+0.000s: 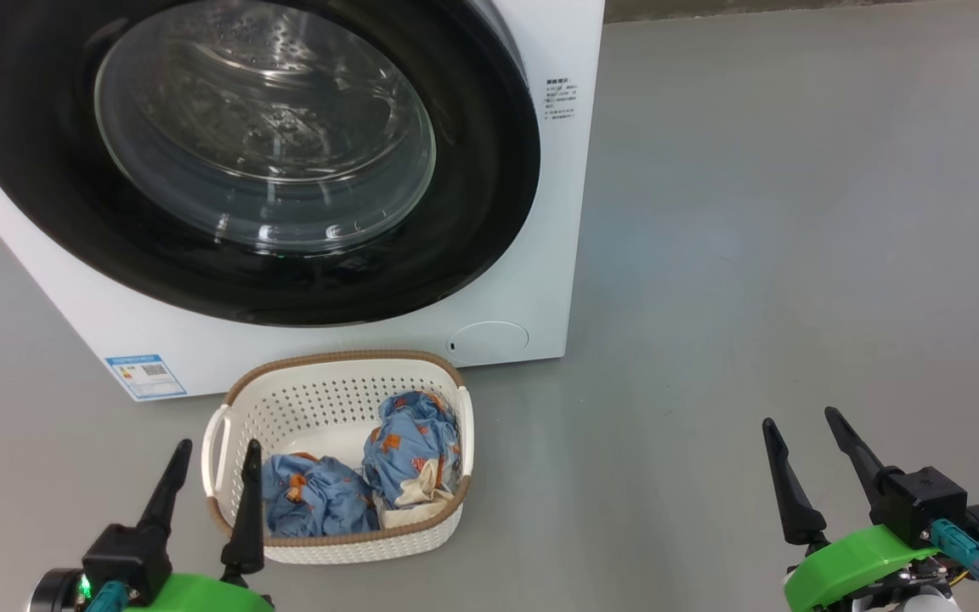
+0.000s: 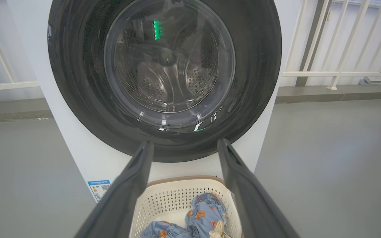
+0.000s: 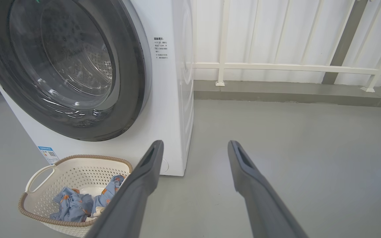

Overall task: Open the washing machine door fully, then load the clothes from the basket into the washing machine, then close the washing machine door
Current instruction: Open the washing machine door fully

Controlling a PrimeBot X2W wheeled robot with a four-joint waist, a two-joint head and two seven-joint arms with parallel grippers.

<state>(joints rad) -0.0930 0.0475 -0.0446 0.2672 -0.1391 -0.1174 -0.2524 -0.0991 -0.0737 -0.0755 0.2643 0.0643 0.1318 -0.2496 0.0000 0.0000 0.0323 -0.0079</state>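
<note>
The door (image 1: 489, 170) sits shut against the front of the washer (image 1: 557, 255), its black rim flush and the steel drum visible through the glass bowl. Below it the basket (image 1: 328, 399) stands on the floor (image 1: 753, 212), just in front of the washer's bottom edge, between the blue sticker (image 1: 145, 376) and the round filter cap (image 1: 487, 338). The clothes (image 1: 404, 450) lie inside as two blue bundles, one in the near left corner, the other against the right wall with a cream part showing. The left gripper (image 1: 217, 444) hangs at the basket's near left corner, fingers apart and holding nothing. The right gripper (image 1: 798, 416) is well off to the basket's right above bare floor, fingers likewise spread and empty. A white railing (image 3: 276, 66) runs behind the washer.
</note>
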